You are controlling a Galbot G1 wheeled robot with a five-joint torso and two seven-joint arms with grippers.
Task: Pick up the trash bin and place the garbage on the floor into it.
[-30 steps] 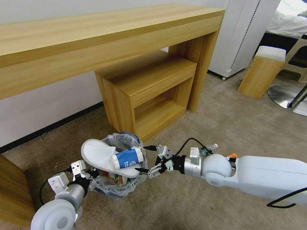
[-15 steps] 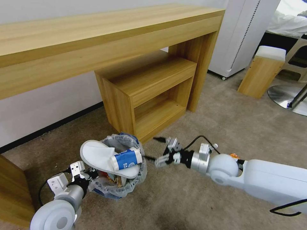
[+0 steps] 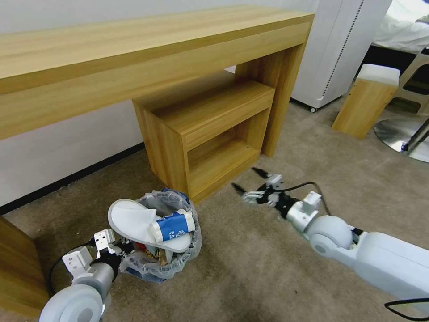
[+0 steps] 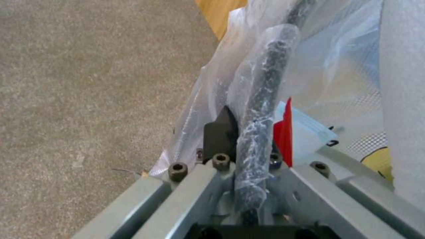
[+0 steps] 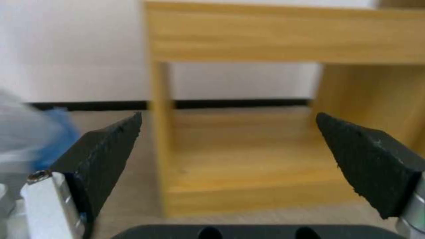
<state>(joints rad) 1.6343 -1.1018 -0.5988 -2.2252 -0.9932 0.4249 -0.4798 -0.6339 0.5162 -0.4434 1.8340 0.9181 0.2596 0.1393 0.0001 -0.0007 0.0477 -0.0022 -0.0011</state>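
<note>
The trash bin (image 3: 172, 264), lined with a crinkled translucent bag, sits low at the left on the beige floor (image 3: 268, 273). A white slipper (image 3: 132, 220) and a blue-white cup (image 3: 172, 226) lie across its top, with red and yellow scraps below. My left gripper (image 3: 119, 250) is shut on the bin's bag-wrapped rim (image 4: 261, 126). A red scrap (image 4: 283, 137), a blue mask (image 4: 305, 134) and a yellow wrapper (image 4: 376, 162) lie just inside. My right gripper (image 3: 246, 179) hangs open and empty over the carpet, right of the bin. Its fingers (image 5: 104, 149) frame the cabinet.
A long wooden desk (image 3: 134, 58) spans the back, with a low open cabinet (image 3: 210, 129) under it just behind the bin. A wood panel (image 3: 18, 268) stands at the left edge. A white appliance (image 3: 344, 44), a wooden stool (image 3: 364, 100) and a chair base (image 3: 402, 136) are at the right.
My right gripper has drawn back from the bin's rim, moving right and toward the cabinet, still open. The bin and my left gripper shifted slightly left.
</note>
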